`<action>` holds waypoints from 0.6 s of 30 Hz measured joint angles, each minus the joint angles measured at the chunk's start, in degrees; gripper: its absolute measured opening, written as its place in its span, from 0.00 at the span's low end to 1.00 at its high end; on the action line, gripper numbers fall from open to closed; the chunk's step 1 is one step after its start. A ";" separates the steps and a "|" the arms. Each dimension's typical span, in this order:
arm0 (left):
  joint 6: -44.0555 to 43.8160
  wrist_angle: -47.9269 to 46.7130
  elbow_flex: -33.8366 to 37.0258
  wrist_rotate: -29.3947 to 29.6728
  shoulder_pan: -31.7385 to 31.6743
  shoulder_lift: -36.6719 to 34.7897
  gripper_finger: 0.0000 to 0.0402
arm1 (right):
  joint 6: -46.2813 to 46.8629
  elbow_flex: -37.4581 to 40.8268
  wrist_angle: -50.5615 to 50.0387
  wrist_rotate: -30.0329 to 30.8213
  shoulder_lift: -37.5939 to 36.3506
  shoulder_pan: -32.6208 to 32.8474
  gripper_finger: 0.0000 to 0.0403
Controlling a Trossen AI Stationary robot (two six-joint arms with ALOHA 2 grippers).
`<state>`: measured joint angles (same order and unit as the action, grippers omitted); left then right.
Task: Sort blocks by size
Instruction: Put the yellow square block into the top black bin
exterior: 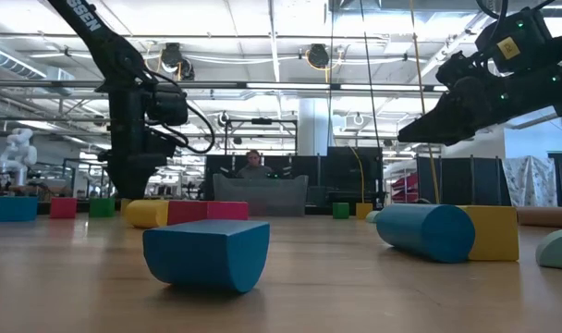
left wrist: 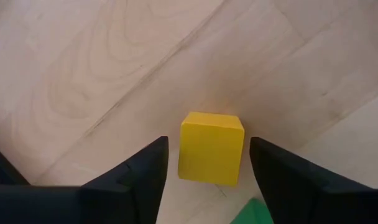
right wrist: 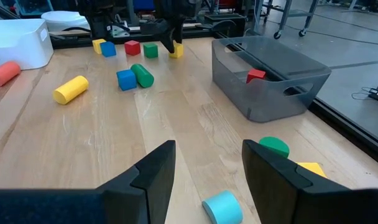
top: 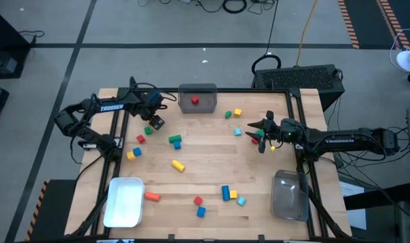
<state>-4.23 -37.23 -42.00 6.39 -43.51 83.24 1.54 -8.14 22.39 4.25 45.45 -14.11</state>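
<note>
Left gripper [left wrist: 207, 163] stands low over the table [top: 212, 152] at its left rear, fingers [left wrist: 145, 171] spread to either side of a yellow cube [left wrist: 211, 147]; gaps show on both sides, so the cube is not gripped. From above this cube is hidden under the gripper [top: 154, 120]. A green block [left wrist: 254, 211] is cut off at the edge of the left wrist view; its shape cannot be told.

Right gripper [top: 257, 129] hangs above the right side of the table, fingers [right wrist: 153, 174] apart and holding nothing. Near it lie a cyan cylinder [right wrist: 222, 206], a green piece [right wrist: 274, 146] and a yellow piece [right wrist: 312, 168], both partly hidden behind a finger.

Blocks lie scattered over the table: a yellow cylinder [top: 178, 165] at the centre, a green and blue pair [top: 174, 141] just behind it, red, yellow and blue pieces at the left [top: 135, 152], and an orange bar [top: 152, 196], red [top: 198, 200] and blue [top: 224, 192] pieces toward the front. One red block [top: 195, 100] sits in the grey bin [top: 197, 89] at the rear edge. A white bin [top: 124, 200] stands at the front left and a clear bin [top: 290, 194] at the front right; what the clear bin holds cannot be made out.

The surface is pale wood planking in a black frame. In the low view near blocks fill the foreground and hide those behind. Beyond the table lies a workshop hall with ceiling lights, other rigs and a person [exterior: 254, 165] seated behind a screen.
</note>
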 joint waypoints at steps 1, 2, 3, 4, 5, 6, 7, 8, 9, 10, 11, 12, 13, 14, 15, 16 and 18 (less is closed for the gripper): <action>0.00 0.00 0.00 0.00 0.02 0.00 0.55 | -0.02 0.00 0.02 0.00 0.00 0.02 0.44; 0.00 0.04 0.00 0.00 0.02 0.00 0.54 | 0.08 0.00 0.02 0.00 0.00 0.00 0.44; 0.00 0.06 0.00 0.00 0.00 0.00 0.53 | 0.21 0.00 0.02 0.11 0.00 0.02 0.44; 0.00 0.07 0.00 0.00 0.00 0.00 0.51 | 0.38 0.00 0.02 0.21 0.00 0.00 0.44; 0.00 0.05 0.00 0.00 0.00 0.00 0.50 | 0.43 0.00 0.02 0.23 0.00 0.00 0.44; 0.00 0.07 0.00 0.00 0.02 0.00 0.49 | 0.44 0.00 0.02 0.22 0.00 0.00 0.44; 0.00 0.05 0.00 0.00 0.02 0.00 0.47 | 0.46 0.00 0.02 0.23 0.00 0.00 0.44; 0.01 0.07 0.00 0.00 0.01 0.00 0.45 | 0.49 0.00 0.02 0.22 0.00 0.00 0.44; 0.02 0.07 0.00 0.00 0.00 0.00 0.43 | 0.52 0.00 0.05 0.22 0.00 0.01 0.44; 0.03 0.07 0.00 0.00 0.02 0.00 0.41 | 0.55 0.00 0.14 0.23 0.00 0.00 0.44; 0.02 0.09 0.00 -0.01 0.02 -0.02 0.39 | 0.57 0.00 0.39 0.24 0.00 0.00 0.44; 0.00 0.11 0.00 -0.02 0.02 -0.07 0.37 | 0.72 0.00 0.85 0.22 0.00 0.01 0.44; 0.00 0.09 0.00 -0.02 0.02 -0.07 0.36 | 0.94 0.00 1.43 0.22 0.00 0.01 0.44; -0.01 0.07 -0.02 -0.02 0.02 -0.09 0.35 | 1.18 0.00 2.00 0.22 0.00 0.01 0.44; -0.19 -0.01 -0.07 -0.02 0.15 -0.09 0.34 | 1.41 0.00 2.46 0.22 0.00 0.01 0.44; -0.75 -0.29 -0.22 -0.01 0.24 -0.09 0.34 | 1.62 0.00 2.79 0.22 0.00 0.00 0.44; -1.54 -1.45 -1.03 -0.08 0.63 -0.07 0.34 | 2.14 0.00 2.97 0.20 0.00 0.02 0.44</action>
<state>-5.77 -38.68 -43.02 6.31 -42.88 83.18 3.69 -8.14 25.36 4.45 45.45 -14.09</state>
